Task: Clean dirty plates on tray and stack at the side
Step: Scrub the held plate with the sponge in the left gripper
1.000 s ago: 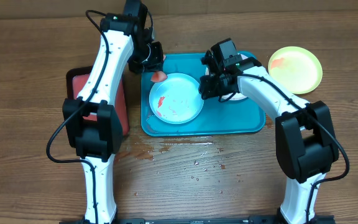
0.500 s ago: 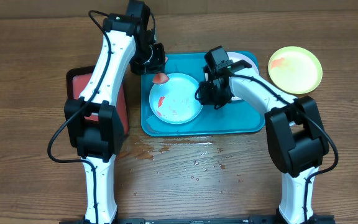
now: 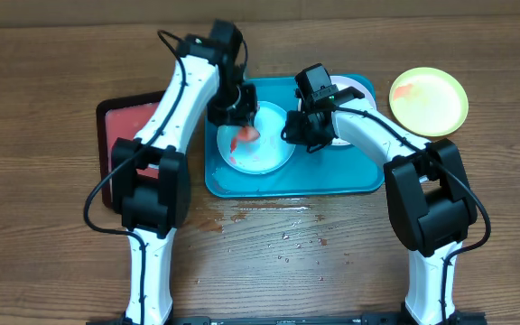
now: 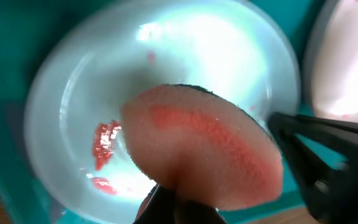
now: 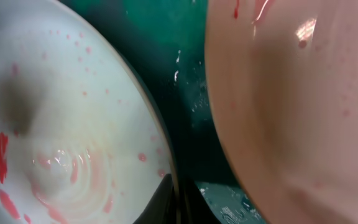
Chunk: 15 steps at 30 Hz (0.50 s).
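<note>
A sponge (image 4: pixel 210 146) is held by the left pincer (image 4: pixel 179 200), the white plate (image 4: pixel 197 56) by the right pincer (image 5: pixel 174 202); the nearby bench (image 3: pixel 287 262) is spattered.

Brown wood-grain worktop (image 3: pixel 43 262) fills the overhead view, grain running side to side; wet specks (image 3: pixel 283 236) scattered toward 6 o'clock, a paler strip (image 3: pixel 79 11) along 12 o'clock
</note>
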Each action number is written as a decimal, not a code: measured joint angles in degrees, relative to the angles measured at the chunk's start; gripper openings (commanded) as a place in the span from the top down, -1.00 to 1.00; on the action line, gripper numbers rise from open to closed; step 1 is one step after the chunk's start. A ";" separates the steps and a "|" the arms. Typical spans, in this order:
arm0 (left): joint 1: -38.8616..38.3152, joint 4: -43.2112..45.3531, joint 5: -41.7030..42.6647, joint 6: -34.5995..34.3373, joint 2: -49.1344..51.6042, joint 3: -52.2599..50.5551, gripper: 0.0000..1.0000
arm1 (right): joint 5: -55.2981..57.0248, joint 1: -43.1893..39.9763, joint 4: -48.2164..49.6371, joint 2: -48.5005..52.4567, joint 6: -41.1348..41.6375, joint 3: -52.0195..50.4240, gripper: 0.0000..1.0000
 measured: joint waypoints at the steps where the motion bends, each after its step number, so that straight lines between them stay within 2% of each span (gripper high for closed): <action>1: -0.20 0.96 0.02 -0.33 0.00 -1.42 0.92 | 0.02 0.00 0.26 0.02 0.46 0.00 0.93; 10: -1.16 13.16 -0.59 -2.78 0.07 -10.71 0.91 | 0.09 0.00 1.29 0.04 2.16 0.00 0.93; 15: -1.20 14.64 -6.73 -2.97 0.07 -11.17 0.92 | 0.15 0.00 -0.02 0.33 2.73 0.00 0.93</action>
